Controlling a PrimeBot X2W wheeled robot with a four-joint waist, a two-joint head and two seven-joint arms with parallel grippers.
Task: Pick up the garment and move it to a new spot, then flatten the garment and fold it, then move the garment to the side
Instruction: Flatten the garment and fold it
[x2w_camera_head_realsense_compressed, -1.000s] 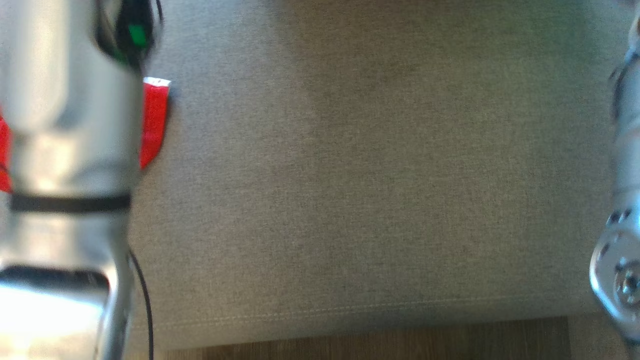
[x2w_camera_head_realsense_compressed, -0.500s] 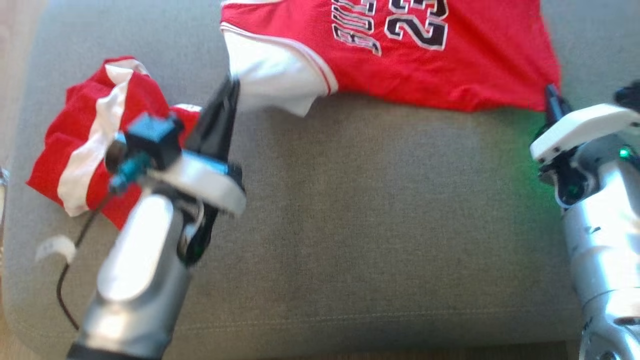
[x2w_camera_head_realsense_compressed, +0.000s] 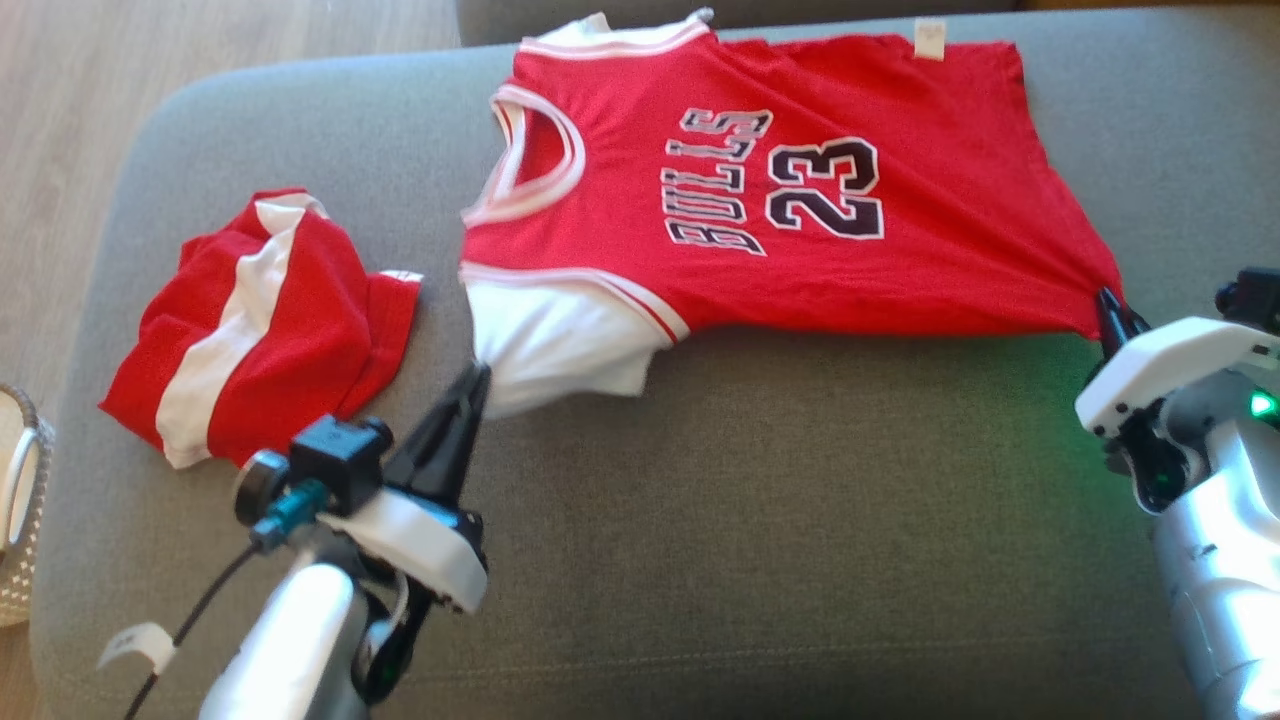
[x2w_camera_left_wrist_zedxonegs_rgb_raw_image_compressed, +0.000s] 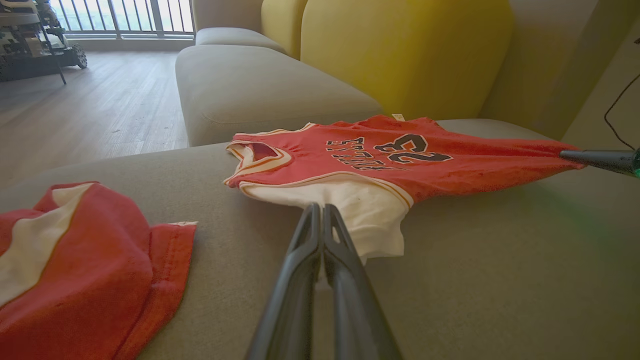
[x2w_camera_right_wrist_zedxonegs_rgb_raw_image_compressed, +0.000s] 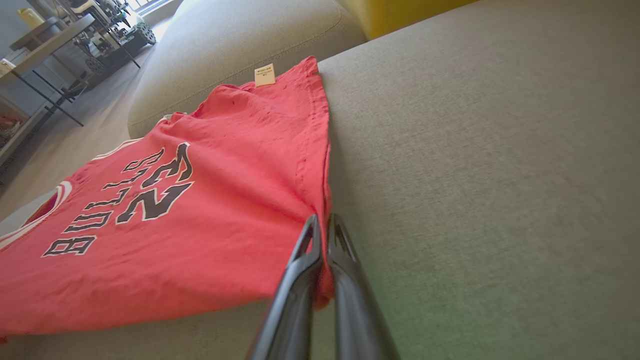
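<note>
The garment is a red jersey with white trim and the number 23, spread front-up across the grey sofa cushion. My left gripper is shut on its white shoulder part at the near left, and its fingertips meet on the white cloth in the left wrist view. My right gripper is shut on the near right hem corner, which is pulled to a point. In the right wrist view the gripper pinches the red edge of the garment. The cloth between the two grips is drawn fairly taut.
A second red and white garment lies crumpled on the cushion's left end, close to my left arm. A woven basket stands at the left edge on the wooden floor. A yellow back cushion rises behind the sofa seat.
My arms have drawn back and down, bringing the whole jersey into the head camera's view. Both grippers stay shut on the garment, which now lies more spread out.
</note>
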